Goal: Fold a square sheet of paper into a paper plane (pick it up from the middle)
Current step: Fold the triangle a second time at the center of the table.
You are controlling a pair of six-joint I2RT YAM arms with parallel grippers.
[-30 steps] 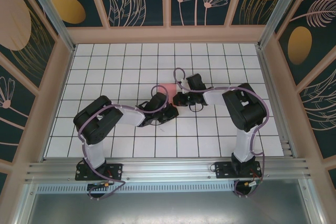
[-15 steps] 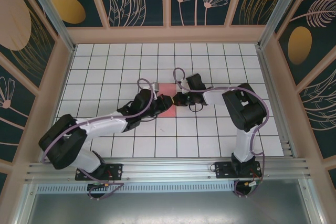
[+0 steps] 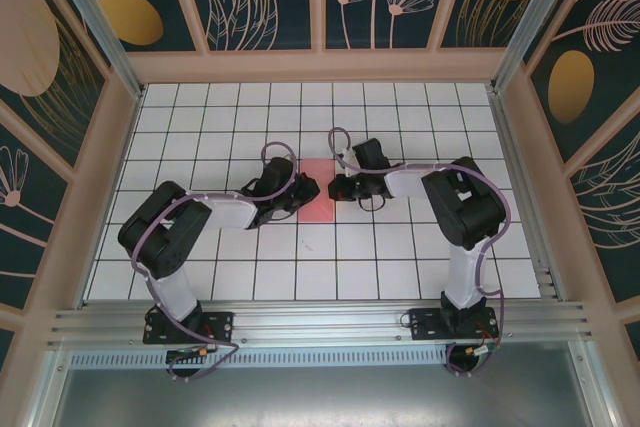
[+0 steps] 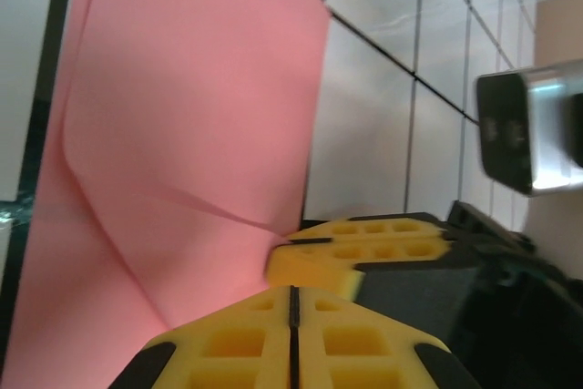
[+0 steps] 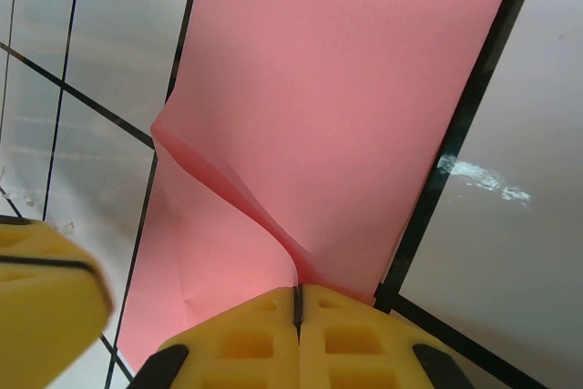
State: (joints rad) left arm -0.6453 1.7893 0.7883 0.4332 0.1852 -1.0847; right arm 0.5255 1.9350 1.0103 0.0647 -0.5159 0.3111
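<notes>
I am pinching the square sheet of paper [image 3: 318, 202], lying at the middle of the gridded table [image 3: 200, 107], with the left gripper [image 4: 291, 302] slightly open above it and the right gripper [image 5: 297, 302] clamped shut on it, raising a ridge, so I am judging the folding barely begun, with no dart shape showing.

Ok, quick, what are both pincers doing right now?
Left pincer: slightly open above the square sheet of paper, not gripping it.
Right pincer: closed, pinching the paper's edge.
</notes>
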